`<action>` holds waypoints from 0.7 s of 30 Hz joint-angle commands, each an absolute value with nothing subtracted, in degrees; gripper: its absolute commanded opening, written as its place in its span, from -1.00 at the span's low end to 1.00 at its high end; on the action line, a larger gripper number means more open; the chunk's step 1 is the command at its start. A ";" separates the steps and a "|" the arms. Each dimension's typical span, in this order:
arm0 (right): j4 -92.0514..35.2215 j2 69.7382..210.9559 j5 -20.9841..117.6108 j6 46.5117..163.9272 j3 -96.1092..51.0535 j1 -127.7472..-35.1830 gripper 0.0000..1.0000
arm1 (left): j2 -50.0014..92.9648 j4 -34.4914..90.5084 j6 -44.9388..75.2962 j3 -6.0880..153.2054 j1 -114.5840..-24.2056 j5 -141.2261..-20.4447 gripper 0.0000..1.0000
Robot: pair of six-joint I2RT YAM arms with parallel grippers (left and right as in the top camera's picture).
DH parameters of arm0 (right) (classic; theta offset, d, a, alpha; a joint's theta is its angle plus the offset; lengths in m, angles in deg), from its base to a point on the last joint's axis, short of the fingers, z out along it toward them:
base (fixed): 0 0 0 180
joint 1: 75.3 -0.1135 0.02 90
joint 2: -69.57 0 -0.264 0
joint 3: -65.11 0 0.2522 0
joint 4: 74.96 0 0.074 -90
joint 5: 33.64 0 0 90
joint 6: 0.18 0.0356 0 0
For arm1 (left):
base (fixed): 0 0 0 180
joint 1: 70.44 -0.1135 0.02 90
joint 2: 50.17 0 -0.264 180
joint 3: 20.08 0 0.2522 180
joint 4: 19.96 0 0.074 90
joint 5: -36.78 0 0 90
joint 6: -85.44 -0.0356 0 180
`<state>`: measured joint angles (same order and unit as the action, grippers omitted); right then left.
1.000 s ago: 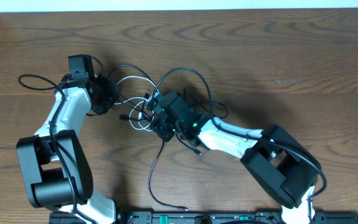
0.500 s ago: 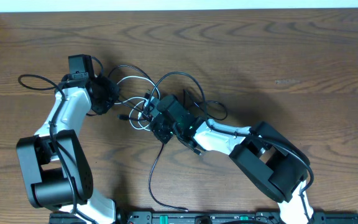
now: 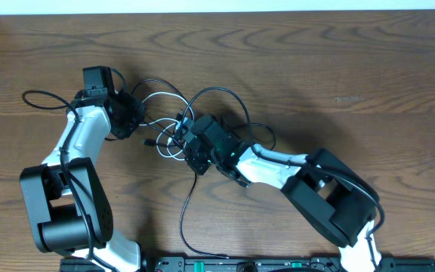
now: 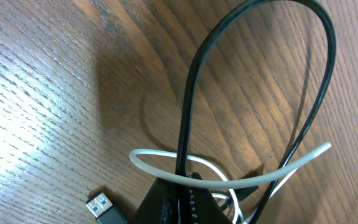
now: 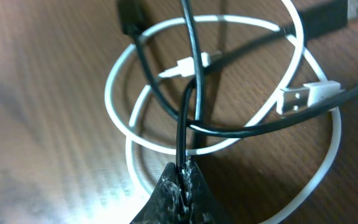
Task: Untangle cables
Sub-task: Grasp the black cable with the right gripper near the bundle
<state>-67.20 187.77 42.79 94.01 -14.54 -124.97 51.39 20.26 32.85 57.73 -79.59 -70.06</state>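
The right gripper [image 5: 184, 171] is clamped on a black cable [image 5: 182, 134], and the left gripper [image 4: 182, 183] is pinched on one too. The white cable [image 5: 303, 96] coils just ahead of the right gripper on the worktop [image 3: 353, 60]. Draw the grippers apart slowly and stop if the loops cinch. Count: three cables, two black and one white.

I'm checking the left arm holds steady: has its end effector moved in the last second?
No. The left end effector sits at the same spot against the wood grain of the table, shut on a black cable.
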 commanded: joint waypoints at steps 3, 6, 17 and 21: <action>-66.00 179.68 37.77 94.01 -14.54 -124.69 -0.98 | 50.08 20.04 31.93 57.21 -79.68 -70.56 -0.85; -64.58 176.64 35.58 94.01 -14.54 -124.67 -0.98 | 50.08 20.04 31.93 57.21 -79.68 -70.56 -0.85; -62.72 166.63 31.63 92.63 -14.54 -124.64 -0.98 | 50.08 20.04 31.93 57.21 -79.68 -70.56 -0.85; -61.50 164.86 34.23 92.26 -14.54 -124.47 -0.98 | 50.08 20.04 31.91 57.21 -79.68 -70.56 -0.85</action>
<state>-62.11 166.59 33.05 93.42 -14.50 -124.91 51.39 20.15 32.85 57.73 -79.59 -70.08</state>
